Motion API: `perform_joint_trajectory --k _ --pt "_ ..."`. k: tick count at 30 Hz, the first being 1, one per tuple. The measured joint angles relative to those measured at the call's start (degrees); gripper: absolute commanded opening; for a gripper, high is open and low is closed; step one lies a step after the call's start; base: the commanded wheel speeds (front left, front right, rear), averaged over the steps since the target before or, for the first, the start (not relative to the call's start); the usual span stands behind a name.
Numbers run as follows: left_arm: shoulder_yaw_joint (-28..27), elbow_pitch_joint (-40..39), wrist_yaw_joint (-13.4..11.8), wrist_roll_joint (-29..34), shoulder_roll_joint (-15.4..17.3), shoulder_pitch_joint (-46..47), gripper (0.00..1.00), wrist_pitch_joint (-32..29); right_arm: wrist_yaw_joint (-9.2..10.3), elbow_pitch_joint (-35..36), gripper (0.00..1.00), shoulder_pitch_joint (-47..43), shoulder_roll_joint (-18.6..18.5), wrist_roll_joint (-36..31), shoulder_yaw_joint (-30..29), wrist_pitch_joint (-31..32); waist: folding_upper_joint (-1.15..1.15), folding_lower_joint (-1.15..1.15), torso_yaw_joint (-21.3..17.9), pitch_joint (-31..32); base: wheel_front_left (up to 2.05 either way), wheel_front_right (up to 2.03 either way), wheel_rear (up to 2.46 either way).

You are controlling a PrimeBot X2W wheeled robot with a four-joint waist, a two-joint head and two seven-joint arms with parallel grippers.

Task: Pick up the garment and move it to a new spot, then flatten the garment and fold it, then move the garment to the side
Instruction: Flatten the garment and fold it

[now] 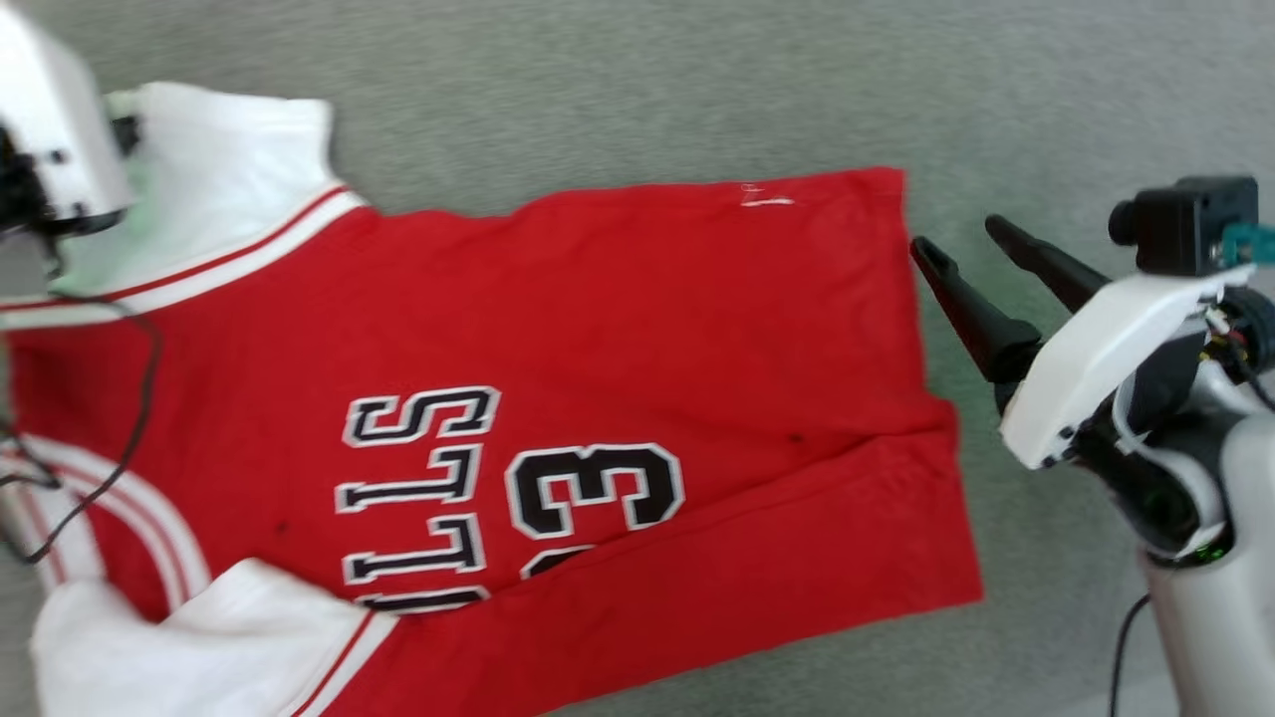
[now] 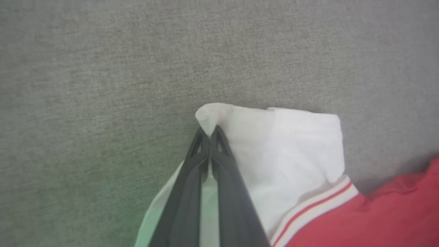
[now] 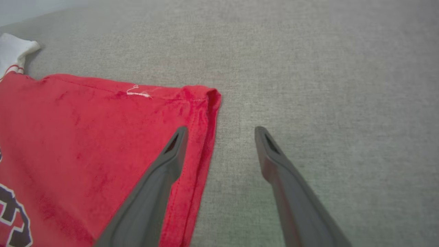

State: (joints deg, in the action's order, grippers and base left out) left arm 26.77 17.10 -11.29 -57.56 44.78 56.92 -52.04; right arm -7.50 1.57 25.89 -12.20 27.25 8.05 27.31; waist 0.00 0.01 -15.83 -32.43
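The garment (image 1: 598, 329), a red jersey with black white-outlined lettering, lies spread on the grey cloth surface, white sleeves to the left and hem to the right. Its near edge is folded over part of the number. In the left wrist view my left gripper (image 2: 208, 132) is shut on the corner of a white sleeve (image 2: 291, 147), which puckers at the fingertips. My right gripper (image 1: 961, 244) stands open just off the hem's far right corner. In the right wrist view the right gripper (image 3: 221, 130) has one finger over the red hem (image 3: 202, 137) and the other over bare cloth.
Grey cloth surface (image 1: 697, 90) extends beyond the garment at the back and right. The left arm's white housing (image 1: 60, 129) and dark cables (image 1: 139, 398) hang over the garment's left end. A paler strip (image 3: 20, 10) marks the surface's far edge.
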Motion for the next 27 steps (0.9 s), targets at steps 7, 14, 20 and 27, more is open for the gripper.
perform_joint_trajectory --k 7,14,20,27 --pt "2.46 -0.11 4.59 1.41 -6.86 4.45 0.0 4.87 0.0 -3.01 1.0 6.65 -1.92 0.71 -3.99 17.57 0.0 0.0 6.96 0.48 0.0 0.0 0.0" --pt "3.96 1.26 7.9 2.92 -10.07 7.06 0.0 8.58 0.01 -8.4 1.0 11.34 -0.96 -2.46 -7.34 23.66 0.0 0.0 11.91 -0.68 0.0 0.0 0.0" --pt "4.58 2.69 9.47 3.42 -11.06 7.87 0.0 9.96 0.0 -11.51 0.44 12.6 0.04 -3.56 -8.71 26.26 0.0 -0.01 13.39 -0.94 0.0 0.0 0.0" --pt "4.42 4.85 10.88 3.15 -11.26 7.72 0.0 12.03 0.0 -12.2 0.0 12.25 0.04 -3.23 -7.93 25.51 0.0 -0.01 13.39 0.43 0.0 0.0 0.0"
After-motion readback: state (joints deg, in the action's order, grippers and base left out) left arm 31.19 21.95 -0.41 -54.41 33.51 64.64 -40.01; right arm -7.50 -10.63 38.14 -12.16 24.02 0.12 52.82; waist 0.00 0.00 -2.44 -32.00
